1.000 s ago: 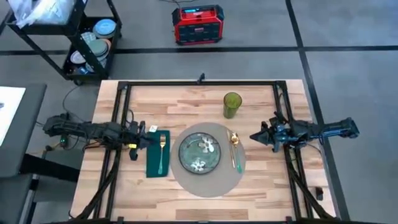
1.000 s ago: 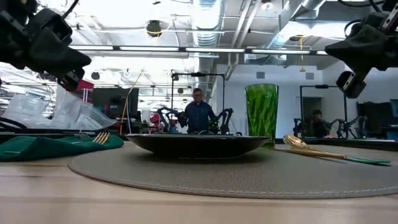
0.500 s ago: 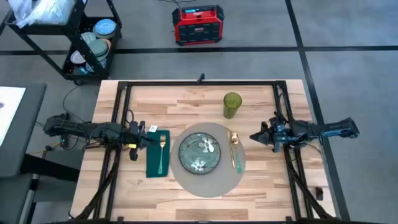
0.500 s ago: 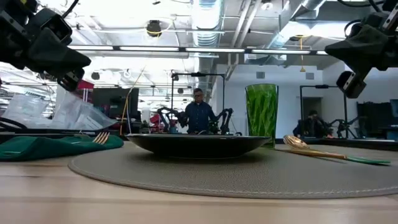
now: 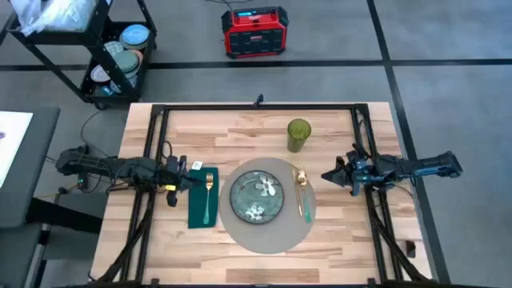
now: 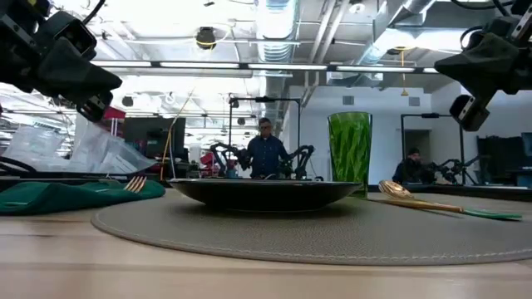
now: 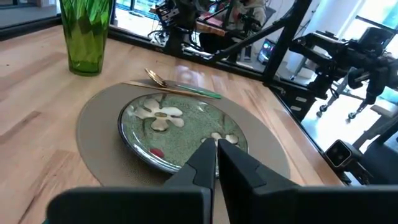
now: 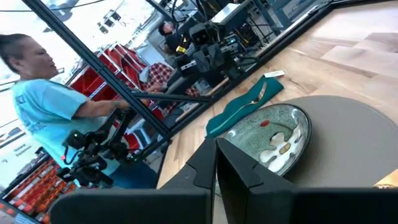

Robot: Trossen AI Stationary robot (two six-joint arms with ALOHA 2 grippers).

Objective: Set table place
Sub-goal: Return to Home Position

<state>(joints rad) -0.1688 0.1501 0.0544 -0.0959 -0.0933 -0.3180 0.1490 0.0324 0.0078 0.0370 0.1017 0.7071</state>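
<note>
Wooden worktop point(image 5: 240, 132), frame centre: I see the placemat point(image 5: 268, 234) lying between left tool point(image 5: 189, 181) and nearer right tool point(image 5: 328, 177), both empty, fingers together.

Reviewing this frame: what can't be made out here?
- Low view: the plate pattern, hidden by its own rim.
- Low view: the fork handle, hidden by the napkin folds.
- High view: the shelved dishes, too small to count.
- Right wrist view: the spoon, cut off by the edge.
</note>
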